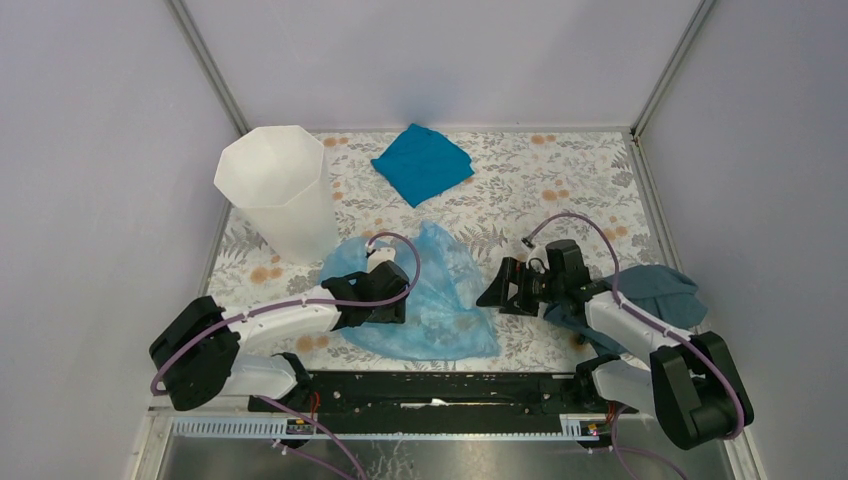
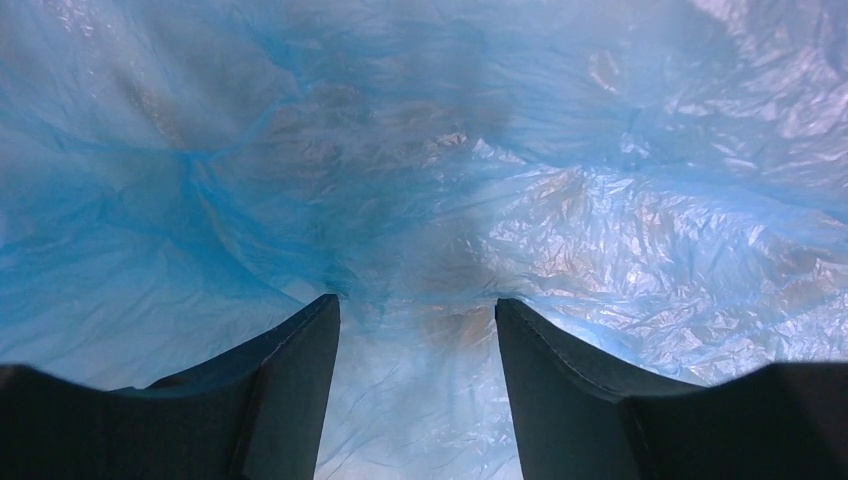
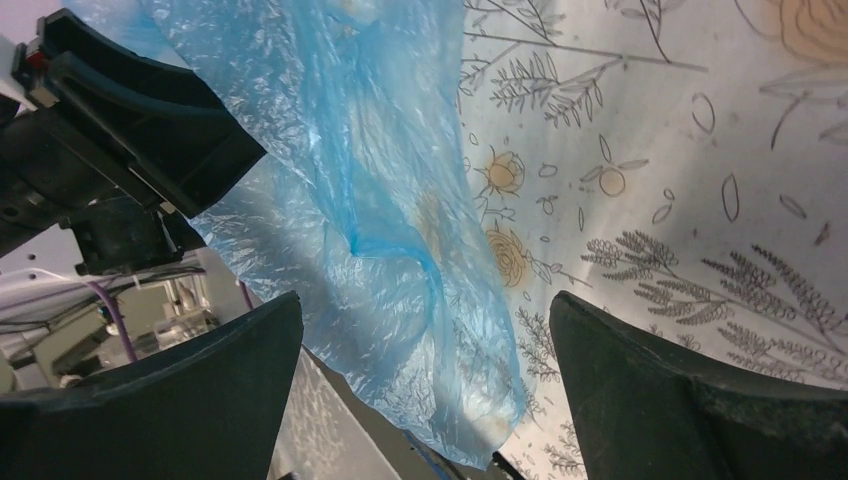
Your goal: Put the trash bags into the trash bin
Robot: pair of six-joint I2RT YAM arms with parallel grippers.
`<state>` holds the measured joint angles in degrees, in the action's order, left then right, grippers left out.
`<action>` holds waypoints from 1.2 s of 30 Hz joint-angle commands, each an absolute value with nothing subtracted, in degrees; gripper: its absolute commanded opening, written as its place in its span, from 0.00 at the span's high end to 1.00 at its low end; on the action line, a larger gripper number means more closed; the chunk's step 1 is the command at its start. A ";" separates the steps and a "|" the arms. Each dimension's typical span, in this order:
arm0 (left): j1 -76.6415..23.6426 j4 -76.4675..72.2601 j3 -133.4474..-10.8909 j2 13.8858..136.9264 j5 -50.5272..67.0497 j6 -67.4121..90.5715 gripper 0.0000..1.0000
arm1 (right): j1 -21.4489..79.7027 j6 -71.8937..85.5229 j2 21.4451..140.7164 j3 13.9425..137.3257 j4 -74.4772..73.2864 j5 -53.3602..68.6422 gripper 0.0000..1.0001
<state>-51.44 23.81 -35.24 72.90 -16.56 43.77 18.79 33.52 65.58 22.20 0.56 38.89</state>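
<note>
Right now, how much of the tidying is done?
Nothing is finished yet: the crinkly see-through light-blue plastic bag lies spread out, outside the tall white translucent plastic bin. In hand: the left hand is pressed down onto the bag, jaws apart, and the bag is not lifted. The right hand hangs open beside it. Left to do: pinch the bag, lift it, drop it in the bin.

Teal cloth (image 1: 422, 163) far centre, grey-blue cloth (image 1: 672, 292) right, on floral table (image 1: 540, 180)

Table (image 1: 560, 190): flower-print top.
Bin (image 1: 275, 190): upright, towards the far-left corner.
Teal cloth (image 1: 421, 163): folded, middle of the far edge.
Bag (image 1: 445, 300): crumpled and spread out, middle of the near edge.
Grey cloth (image 1: 668, 290): bunched at the right edge.
</note>
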 commanded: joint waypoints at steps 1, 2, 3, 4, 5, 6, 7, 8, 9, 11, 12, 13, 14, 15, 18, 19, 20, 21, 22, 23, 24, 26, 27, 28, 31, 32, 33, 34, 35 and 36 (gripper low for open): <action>-51.26 21.97 -34.80 71.54 -15.18 44.65 0.37 | 18.76 27.56 68.68 24.83 5.88 41.50 0.00; -51.28 22.11 -34.78 71.16 -15.24 44.73 0.37 | 18.80 27.93 70.08 24.59 8.57 42.82 0.00; -51.31 22.10 -34.66 70.69 -15.09 44.73 0.37 | 18.98 28.00 71.74 24.40 10.45 42.97 0.00; -51.26 22.02 -34.61 70.13 -14.97 44.74 0.37 | 19.29 27.54 73.89 24.34 12.02 42.43 0.00; -51.32 21.90 -34.53 69.64 -14.82 44.74 0.37 | 19.59 26.84 75.44 24.72 13.10 41.45 0.00; -51.33 21.74 -34.46 69.39 -14.85 44.67 0.37 | 20.12 26.33 76.81 25.30 14.17 40.51 0.00; -51.26 21.69 -34.45 69.23 -14.84 44.61 0.37 | 20.78 25.93 78.41 25.81 16.09 40.51 0.00; -51.28 21.70 -34.52 69.30 -14.74 44.49 0.37 | 21.47 26.13 80.28 26.20 18.49 41.04 0.00; -51.29 21.69 -34.66 69.45 -14.73 44.35 0.37 | 22.42 27.02 82.39 26.88 20.88 41.96 0.00; -51.28 21.71 -34.96 69.75 -14.53 44.09 0.37 | 24.93 28.78 86.01 28.44 24.74 44.23 0.00; -51.30 21.63 -35.03 69.79 -14.37 43.96 0.37 | 26.20 30.04 86.88 28.87 26.37 43.80 0.00; -51.27 21.58 -35.05 69.78 -14.33 43.95 0.37 | 27.61 31.03 87.38 29.16 27.39 42.73 0.00; -51.28 21.44 -34.98 69.78 -14.28 44.01 0.37 | 28.76 31.64 87.83 29.73 27.76 41.46 0.00; -51.30 21.07 -34.82 69.71 -14.09 44.07 0.37 | 30.05 31.84 88.32 30.61 26.85 39.56 0.00; -51.33 19.69 -34.52 69.41 -13.09 44.38 0.37 | 34.20 29.95 90.26 36.37 18.17 27.49 0.01; -51.32 19.49 -34.60 69.39 -12.83 44.37 0.37 | 34.98 29.41 91.01 37.88 15.07 24.84 0.04; -51.33 19.45 -34.81 69.36 -12.51 44.20 0.37 | 35.21 29.32 91.46 38.68 13.66 23.64 0.11; -51.25 19.56 -35.06 69.12 -12.25 44.01 0.37 | 35.28 29.36 91.46 38.88 13.28 22.69 0.23; -51.32 19.84 -35.25 68.41 -11.89 43.77 0.37 | 35.25 29.44 90.92 38.88 12.91 21.48 0.42; -51.27 20.12 -35.67 67.36 -11.31 43.38 0.36 | 35.24 29.51 90.22 38.75 12.86 20.99 0.57; -51.31 20.48 -36.15 65.78 -10.42 42.86 0.34 | 35.29 29.54 89.36 38.48 13.31 21.41 0.68; -51.33 21.50 -38.22 59.63 -8.14 41.13 0.26 | 35.24 29.67 87.05 37.95 14.47 22.76 0.97; -51.32 22.16 -39.87 56.54 -6.71 40.08 0.20 | 35.24 30.01 85.05 37.36 14.58 21.94 1.00; -51.32 23.03 -41.89 53.33 -5.91 38.75 0.15 | 35.28 30.49 82.75 36.71 14.36 20.61 1.00; -51.27 26.77 -52.06 47.83 -5.82 34.24 0.02 | 35.23 30.03 74.27 36.86 8.84 15.00 1.00; -51.31 29.41 -56.22 47.81 -7.77 33.06 0.01 | 35.19 29.21 71.96 37.59 5.44 12.81 1.00; -51.28 32.70 -60.85 48.54 -11.42 32.17 0.01 | 35.24 28.11 69.53 38.39 2.02 10.81 1.00; -51.28 37.02 -65.01 49.70 -15.69 31.59 0.01 | 35.24 27.11 67.26 39.18 -1.65 8.98 1.00; -51.31 39.88 -69.16 51.52 -21.06 30.66 0.01 | 35.22 26.16 64.70 39.80 -4.70 7.42 1.00; -51.19 42.69 -72.82 53.68 -26.66 29.86 0.01 | 35.23 25.52 62.21 40.26 -6.82 6.18 1.00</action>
<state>-51.46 32.25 -60.93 49.91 -11.20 35.29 35.18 29.23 70.15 36.91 4.89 15.16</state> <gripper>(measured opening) 0.988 0.011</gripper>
